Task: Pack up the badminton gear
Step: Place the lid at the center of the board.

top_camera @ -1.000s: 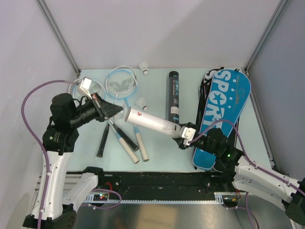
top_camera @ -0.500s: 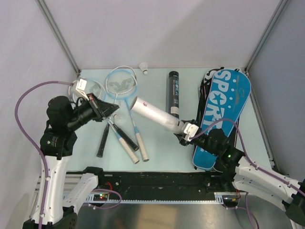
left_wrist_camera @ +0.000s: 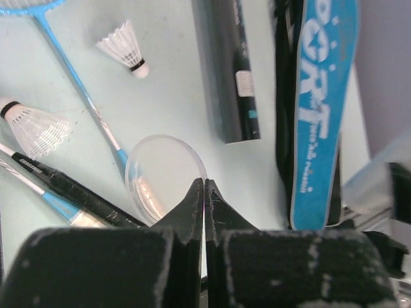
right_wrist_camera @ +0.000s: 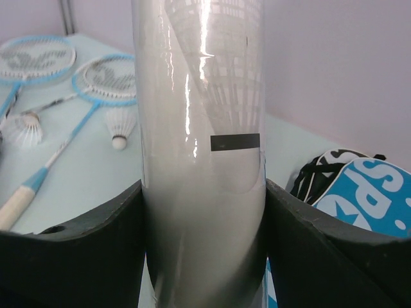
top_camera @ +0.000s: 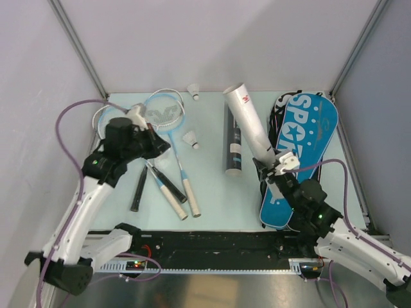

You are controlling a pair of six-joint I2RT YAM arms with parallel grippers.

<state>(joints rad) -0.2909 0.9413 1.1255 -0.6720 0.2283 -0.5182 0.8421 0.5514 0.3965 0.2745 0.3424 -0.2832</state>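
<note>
My right gripper (top_camera: 270, 168) (right_wrist_camera: 203, 196) is shut on the lower end of a white translucent tube (top_camera: 249, 122) (right_wrist_camera: 202, 128). The tube tilts up toward the back wall, and shuttlecock feathers show inside it. My left gripper (top_camera: 160, 146) (left_wrist_camera: 204, 187) is shut, with the rim of a clear round lid (left_wrist_camera: 164, 173) pinched at its tips. It hovers above the racket handles (top_camera: 168, 186). Two pale-blue rackets (top_camera: 164, 111) lie at the back left. One shuttlecock (top_camera: 191, 138) (left_wrist_camera: 124, 47) lies beside them and another (top_camera: 194, 90) at the back edge. A long black tube (top_camera: 233, 138) (left_wrist_camera: 231, 70) lies mid-table.
A blue racket bag (top_camera: 299, 151) (left_wrist_camera: 318, 109) with black straps lies along the right side, just behind my right wrist. A third shuttlecock (left_wrist_camera: 33, 126) shows near the handles in the left wrist view. Grey walls and metal posts enclose the table (top_camera: 212, 199).
My right arm has swung the white tube from pointing left at my left gripper to pointing up and back. My left arm has lowered over the racket handles.
</note>
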